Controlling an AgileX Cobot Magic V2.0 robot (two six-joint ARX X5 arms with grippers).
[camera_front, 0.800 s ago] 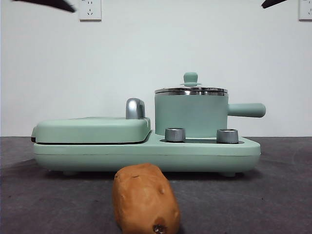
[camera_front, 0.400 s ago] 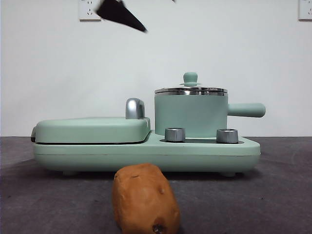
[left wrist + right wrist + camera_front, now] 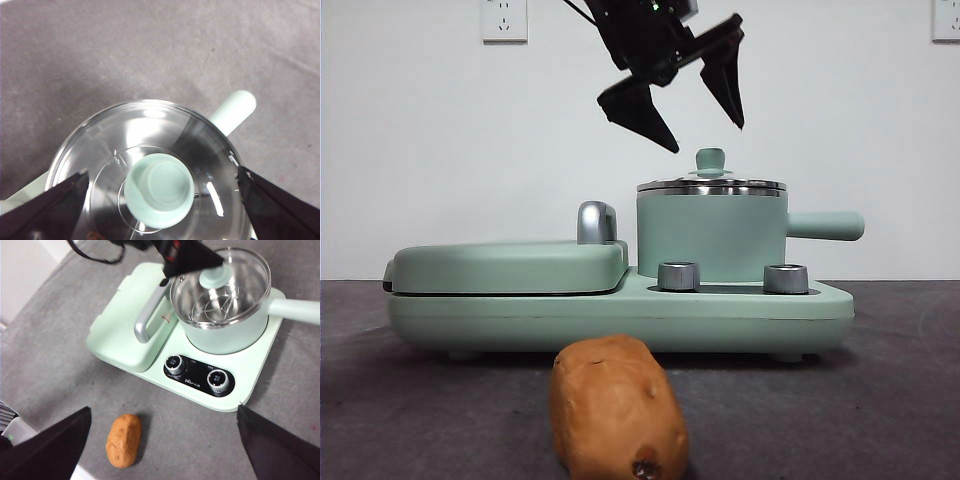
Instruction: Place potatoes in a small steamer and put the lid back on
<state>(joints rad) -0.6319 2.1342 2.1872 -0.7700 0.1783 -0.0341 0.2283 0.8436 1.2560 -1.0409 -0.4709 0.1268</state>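
The orange-brown potato (image 3: 618,405) lies on the grey table in front of the cooker, also seen from above (image 3: 124,440). The small steamer (image 3: 712,235) stands on the right half of the cooker with its stubby handle pointing right. The glass lid (image 3: 712,186) sits on it, its green knob (image 3: 159,190) upright. My left gripper (image 3: 706,135) hangs open just above the knob, one jaw on each side of it (image 3: 162,174), touching nothing. My right gripper (image 3: 164,409) is high over the table, open and empty.
A flat mint-green griddle (image 3: 510,266) with a chrome handle (image 3: 597,222) fills the left half of the cooker base (image 3: 620,318). Two steel dials (image 3: 680,276) sit at the base's front. The table's edge and a white object (image 3: 15,432) lie to the left of the potato in the right wrist view.
The left gripper has come down from the upper left and now hangs over the lid's knob. Potato, steamer and lid have not moved.
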